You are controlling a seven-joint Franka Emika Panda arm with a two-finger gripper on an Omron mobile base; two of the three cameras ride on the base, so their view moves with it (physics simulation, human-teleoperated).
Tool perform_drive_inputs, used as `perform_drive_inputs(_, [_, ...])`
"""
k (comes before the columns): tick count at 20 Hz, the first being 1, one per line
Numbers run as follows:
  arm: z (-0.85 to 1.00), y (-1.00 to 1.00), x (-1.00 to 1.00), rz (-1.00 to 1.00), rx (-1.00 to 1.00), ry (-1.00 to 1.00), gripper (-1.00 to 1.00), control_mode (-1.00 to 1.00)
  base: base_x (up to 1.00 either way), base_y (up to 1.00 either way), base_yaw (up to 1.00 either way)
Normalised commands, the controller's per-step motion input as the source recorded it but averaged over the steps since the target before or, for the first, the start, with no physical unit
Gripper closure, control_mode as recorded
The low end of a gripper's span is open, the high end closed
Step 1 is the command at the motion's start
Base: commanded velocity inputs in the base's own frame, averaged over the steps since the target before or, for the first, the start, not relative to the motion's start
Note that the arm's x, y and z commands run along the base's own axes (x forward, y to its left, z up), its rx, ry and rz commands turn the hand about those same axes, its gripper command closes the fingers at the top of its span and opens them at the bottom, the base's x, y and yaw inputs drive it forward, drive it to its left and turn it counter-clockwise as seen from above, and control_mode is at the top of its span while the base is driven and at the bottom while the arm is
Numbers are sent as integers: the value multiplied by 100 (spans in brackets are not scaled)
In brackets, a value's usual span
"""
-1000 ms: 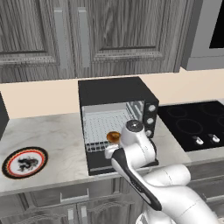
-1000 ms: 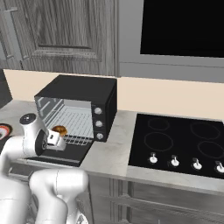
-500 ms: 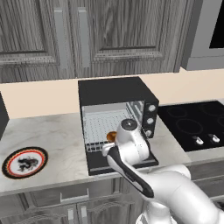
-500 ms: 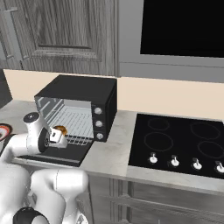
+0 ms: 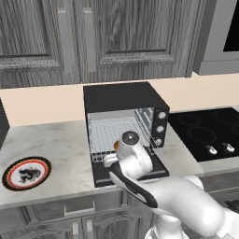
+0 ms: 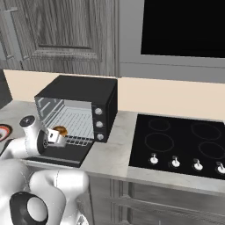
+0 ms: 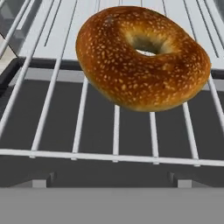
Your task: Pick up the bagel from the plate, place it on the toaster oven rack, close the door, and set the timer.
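Simulated kitchen, placing step nearly complete. The small golden-brown, sesame-speckled ring-shaped bagel (image 7: 142, 57) lies on the silver wire-grid toaster oven rack (image 7: 57, 78), near its front edge, seen close up in the hand view; in the right base view the bagel (image 6: 59, 130) sits at the mouth of the black box-shaped toaster oven (image 6: 81, 94). The round plate with black rim, red ring and white patterned centre (image 5: 25, 173) rests on the pale marble bench (image 5: 56, 144), well apart to the left of the oven and bare of the bagel. The white arm's two-finger hand (image 6: 56, 137) sits just in front of the bagel above the lowered black drop-down door (image 6: 66, 154), its jaws spread wide and gripping nothing; the bagel appears released, although contact with the rack bars cannot be confirmed from this angle. A black glass cooktop (image 6: 184, 140) lies to the right of the oven.

Judged stage: pick-up is done and placement is effectively done; closing the door and setting the timer are not yet done. The next move calls for drawing the hand back clear of the oven opening, then getting beneath or behind the door's front edge to swing it upward. The risk is nudging the bagel off the rack front during retreat.
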Motion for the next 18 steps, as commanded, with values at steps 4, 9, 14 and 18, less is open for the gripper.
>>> perform_drive_inputs(4, [-14,-2,15,1,0,-20,-100,-100,0,0,0])
perform_drive_inputs(9, [-12,-19,17,0,0,-12,-100,-100,0,0,0])
perform_drive_inputs(14, [-15,-41,17,0,0,-4,-100,-100,0,0,0])
perform_drive_inputs(18, [-2,-56,15,0,0,-1,-100,-100,0,0,0])
